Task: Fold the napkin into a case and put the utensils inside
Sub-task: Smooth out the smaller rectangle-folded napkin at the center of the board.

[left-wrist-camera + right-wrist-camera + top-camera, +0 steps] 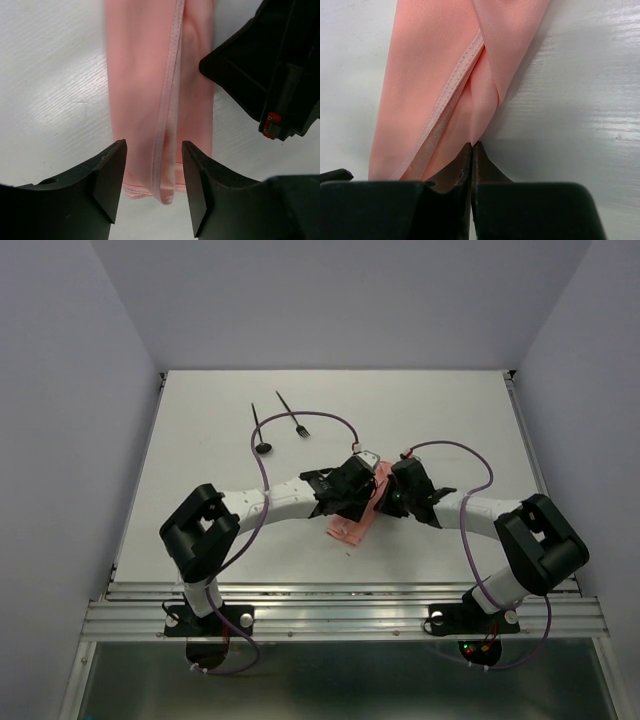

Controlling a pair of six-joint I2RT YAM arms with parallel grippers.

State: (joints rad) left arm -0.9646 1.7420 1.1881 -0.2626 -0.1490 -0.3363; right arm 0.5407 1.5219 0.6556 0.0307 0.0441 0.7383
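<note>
The pale pink napkin (349, 530) lies mid-table as a narrow folded strip, mostly hidden under both wrists. In the left wrist view the napkin (142, 75) runs lengthwise, a stitched hem down its middle. My left gripper (154, 170) is open and straddles the strip's near end, its fingers apart from the cloth. My right gripper (474, 146) is shut, with a raised fold of the napkin (430, 75) pinched at its tips. In the top view my left gripper (357, 492) and right gripper (392, 496) nearly meet. The black spoon (262, 437) and fork (292, 415) lie far left.
The right gripper's black body (270, 65) sits close at the upper right of the left wrist view. Purple cables (335, 420) loop over the white table (450, 410). Grey walls close in the table's back and sides.
</note>
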